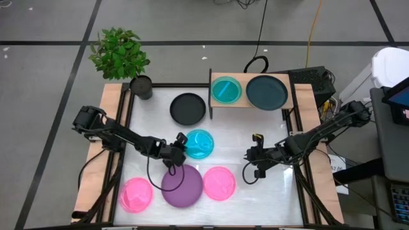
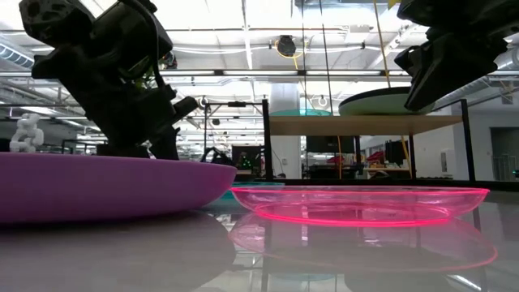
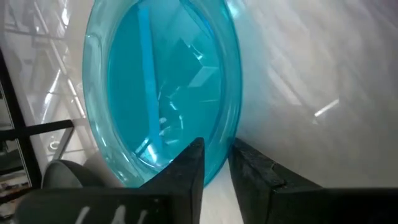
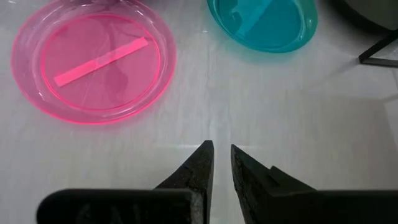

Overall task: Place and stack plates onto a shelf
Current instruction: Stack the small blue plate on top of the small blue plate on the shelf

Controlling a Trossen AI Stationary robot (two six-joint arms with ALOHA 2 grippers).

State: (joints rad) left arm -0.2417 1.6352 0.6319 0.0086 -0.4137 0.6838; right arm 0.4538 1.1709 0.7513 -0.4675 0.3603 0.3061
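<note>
Pinching: the left pincer (image 1: pixel 179 139) has its two fingers closed over the rim of the loose cyan plate (image 1: pixel 199 144), one finger inside the rim and one outside, in front of the shelf (image 1: pixel 244 103) and towards its left end.
Right pincer (image 1: pixel 250 174): fingers almost pressed together with a thin gap, nothing between them, held over bare tabletop (image 1: pixel 268 191) well in front of the shelf's right half.
Shelf: a light-wood board on a thin black frame at the tabletop's back edge, carrying the shelved cyan plate (image 1: pixel 225 89) on its left half and the dark teal plate (image 1: pixel 266 92) on its right.
Black plate (image 1: pixel 188 108): flat on the tabletop just beside the shelf's left end.
Purple plate (image 1: pixel 182 186): well in front of the shelf, past the loose cyan plate.
Near pink plate (image 1: pixel 219 183): touching the purple plate's side, straight out from the shelf's left half.
Far pink plate (image 1: pixel 136 194): farthest from the shelf, at the front left.
Surface: white and glossy, mirroring the pink rim in the low view; light-wood strips run along both sides.
Plant pot (image 1: pixel 142 86): dark, with a leafy green plant, left of the shelf at the back corner.
Room: grey floor with dark lines and trailing cables behind the shelf; a large hall with ceiling lights and beams.
</note>
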